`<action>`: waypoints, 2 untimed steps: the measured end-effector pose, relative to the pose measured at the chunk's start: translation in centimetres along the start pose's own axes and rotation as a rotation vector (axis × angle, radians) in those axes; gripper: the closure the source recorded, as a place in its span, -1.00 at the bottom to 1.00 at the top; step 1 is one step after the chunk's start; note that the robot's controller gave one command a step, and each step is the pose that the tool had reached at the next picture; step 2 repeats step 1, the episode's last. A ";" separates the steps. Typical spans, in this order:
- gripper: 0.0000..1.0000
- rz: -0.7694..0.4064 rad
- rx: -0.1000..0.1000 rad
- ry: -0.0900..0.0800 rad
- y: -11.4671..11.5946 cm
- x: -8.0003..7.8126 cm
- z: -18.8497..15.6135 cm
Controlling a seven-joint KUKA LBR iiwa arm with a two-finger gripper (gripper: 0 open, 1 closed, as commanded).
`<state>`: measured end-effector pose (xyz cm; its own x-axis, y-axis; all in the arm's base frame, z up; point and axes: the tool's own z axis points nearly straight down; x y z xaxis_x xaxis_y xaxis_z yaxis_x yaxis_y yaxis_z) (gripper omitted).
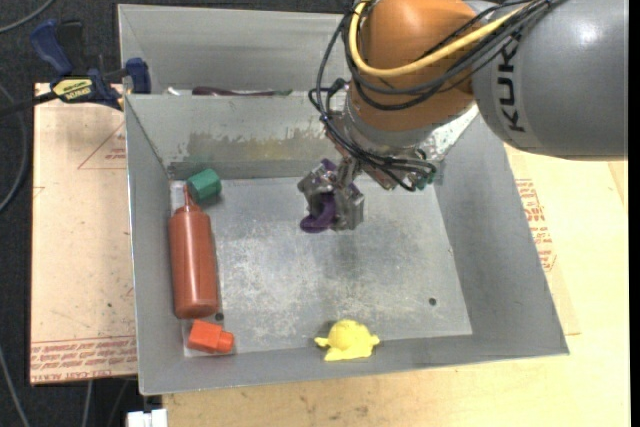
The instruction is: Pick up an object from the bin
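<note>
Camera view puts the gripper [338, 211] over the middle of the bin [400, 295], towards the far wall. Its fingers are closed on a small purple object [316, 221], which sticks out to their left. You have it right at the fingertips: dark violet, lumpy, with no clear long axis.

the arm [565, 65] is a chunky, rounded thing in matte grey, with big black kuka lettering [505, 95] down its side. its wrist end is capped by a smooth, glossy orange dome [415, 40], kinda like half a basketball. thin black cables [340, 65] loop round the dome, and a yellowish hose [470, 30] crosses it and runs on along the grey shell. under the dome sits a whitish collar [450, 130] with more tangled black wiring, then the small dark grey metal claw [335, 200].
</note>
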<state>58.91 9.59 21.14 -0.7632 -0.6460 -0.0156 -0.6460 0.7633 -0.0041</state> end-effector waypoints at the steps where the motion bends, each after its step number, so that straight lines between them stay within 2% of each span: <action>1: 1.00 -0.200 0.001 -0.005 -3.5 0.7 -2.4; 2: 1.00 -0.200 0.001 -0.005 -3.5 0.7 -2.4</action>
